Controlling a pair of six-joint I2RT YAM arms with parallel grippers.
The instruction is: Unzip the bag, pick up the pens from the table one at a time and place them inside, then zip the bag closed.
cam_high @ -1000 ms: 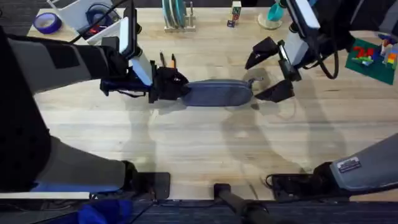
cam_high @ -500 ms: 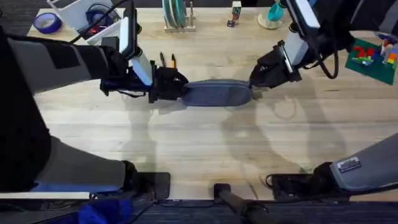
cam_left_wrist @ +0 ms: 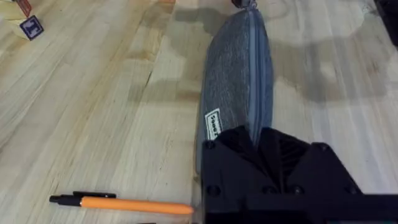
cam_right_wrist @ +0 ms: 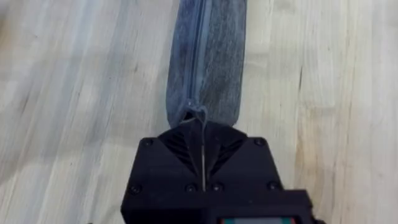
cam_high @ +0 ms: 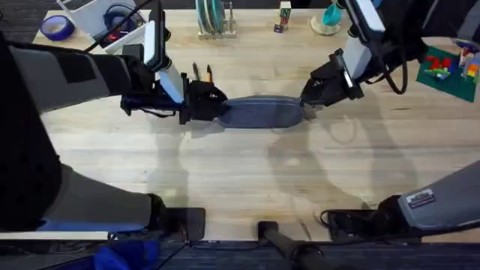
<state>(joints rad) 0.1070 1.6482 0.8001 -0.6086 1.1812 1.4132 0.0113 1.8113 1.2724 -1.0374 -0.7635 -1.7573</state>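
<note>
We are at the unzipping step. The bag (cam_high: pixel 261 112) lies mid-bench toward the far edge, zipper still shut. Our left gripper (cam_high: pixel 208 103) has its jaws clamped on the bag's left end; our right gripper (cam_high: pixel 309 99) has its jaws together on the zipper pull (cam_right_wrist: pixel 198 114). Next, we judge, comes a steady pull along the zipper. The pens (cam_high: pixel 202 73) wait just beyond.

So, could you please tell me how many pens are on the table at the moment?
2. The black pen and the orange pen lie side by side on the table, just beyond the left gripper at the bag's end.
</note>
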